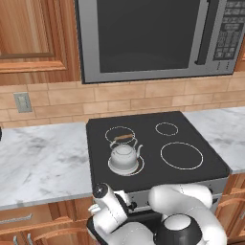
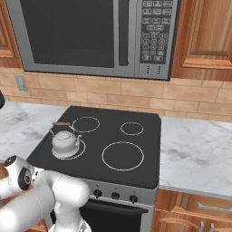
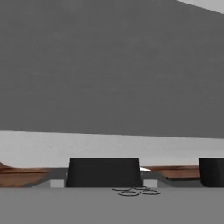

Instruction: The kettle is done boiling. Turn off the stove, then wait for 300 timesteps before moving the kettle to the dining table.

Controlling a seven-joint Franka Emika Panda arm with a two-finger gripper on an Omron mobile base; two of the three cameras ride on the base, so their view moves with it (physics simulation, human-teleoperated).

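The small silvery kettle (image 1: 123, 157) (image 2: 65, 142) stands upright on the front-left burner of the black stove (image 1: 191, 129) (image 2: 140, 167), its brown-barred handle pointing back. My arm is folded low in front of the stove. The gripper (image 1: 128, 204) is pressed up against the left end of the steel front panel, below the kettle. In the hand view a black knob (image 3: 104, 172) sits very close at the bottom centre, with a second knob (image 3: 212, 172) at the right edge. My own fingers are not clear in any view.
A steel microwave (image 1: 153, 38) (image 2: 90, 36) hangs above the stove. Marble counters (image 1: 43, 162) (image 2: 199, 154) flank it, with wooden cabinet fronts (image 2: 195, 217) below. More black knobs (image 2: 115, 195) line the front panel. A wall outlet (image 1: 22, 102) is on the brick backsplash.
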